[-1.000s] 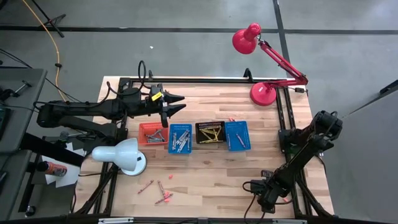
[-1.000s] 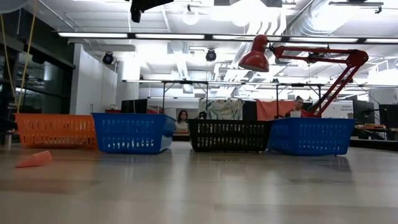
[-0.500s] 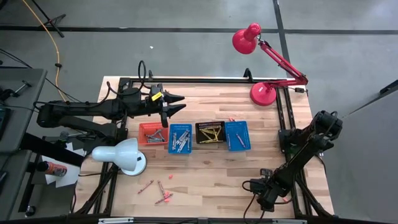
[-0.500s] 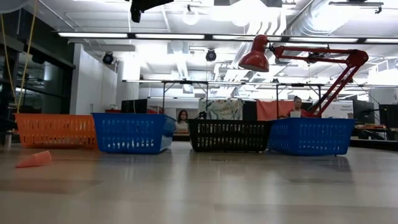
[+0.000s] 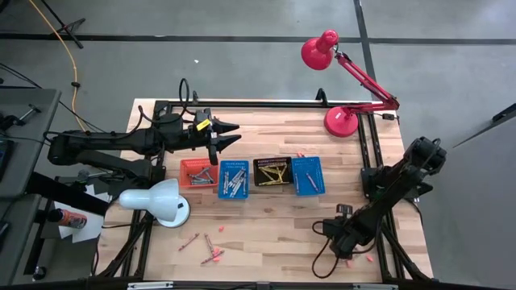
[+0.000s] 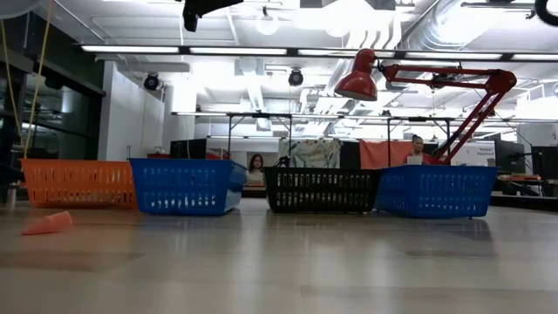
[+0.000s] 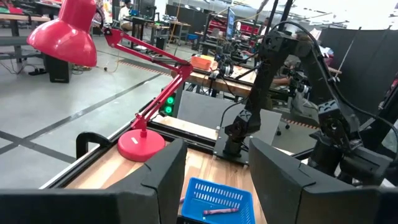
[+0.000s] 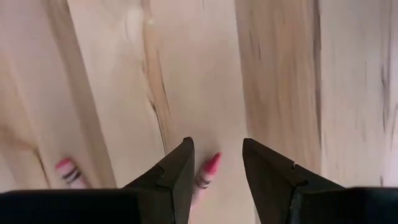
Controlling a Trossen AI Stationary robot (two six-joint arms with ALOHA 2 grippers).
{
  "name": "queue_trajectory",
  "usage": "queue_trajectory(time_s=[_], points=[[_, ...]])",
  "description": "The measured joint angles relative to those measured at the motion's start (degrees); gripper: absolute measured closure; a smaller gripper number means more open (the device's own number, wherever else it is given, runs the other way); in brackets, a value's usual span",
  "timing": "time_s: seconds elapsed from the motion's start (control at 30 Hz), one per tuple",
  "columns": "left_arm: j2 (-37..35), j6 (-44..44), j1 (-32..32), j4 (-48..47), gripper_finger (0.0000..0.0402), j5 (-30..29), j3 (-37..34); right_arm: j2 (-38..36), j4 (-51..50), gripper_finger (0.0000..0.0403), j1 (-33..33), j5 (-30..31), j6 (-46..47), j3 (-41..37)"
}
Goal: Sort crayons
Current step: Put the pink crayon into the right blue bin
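High view: the left gripper (image 5: 228, 133) hangs parked over the far-left of the table, jaws apart and empty. The right gripper (image 5: 330, 235) sits low at the near-right edge. Loose crayons (image 5: 211, 251) lie at the near-left, others already in the four baskets (image 5: 234, 179)

Low view: the baskets in a row, a loose orange-pink piece at left and the red lamp behind; part of the left gripper shows at the top edge

Left wrist view: spread fingers (image 7: 163, 171) hold nothing

Right wrist view: the right gripper (image 8: 214, 163) has its jaws apart, straddling a pink crayon (image 8: 208, 170) flat on the wood; a second one (image 8: 67, 172) lies beside. The stick looks light, stiff, waxy and brittle, so I would pinch it gently mid-length, across its paper wrap
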Motion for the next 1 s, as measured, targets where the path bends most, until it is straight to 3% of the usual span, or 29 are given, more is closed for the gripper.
queue_trajectory(time_s=[0.2, 0.53, 0.7, 1.0], points=[[0.0, 0.0, 0.0, -0.02, 0.0241, 0.0, 0.0, -2.27, -1.27, 0.027, 1.12, 0.01, 4.05, 0.1], [0.0, 0.04, 0.0, 0.0, 0.0241, 0.0, 0.0, -8.02, -13.96, 0.027, 9.92, 2.34, 29.5, 0.08], [0.0, 0.04, 0.0, -0.02, 0.0241, -0.02, 0.0, -11.77, -10.4, 0.027, 12.02, 0.18, 39.63, -5.04], [0.0, 0.02, 0.0, -0.02, 0.0241, -0.02, 0.0, -18.03, -6.28, 0.027, 10.93, -1.71, 40.53, -14.65]])
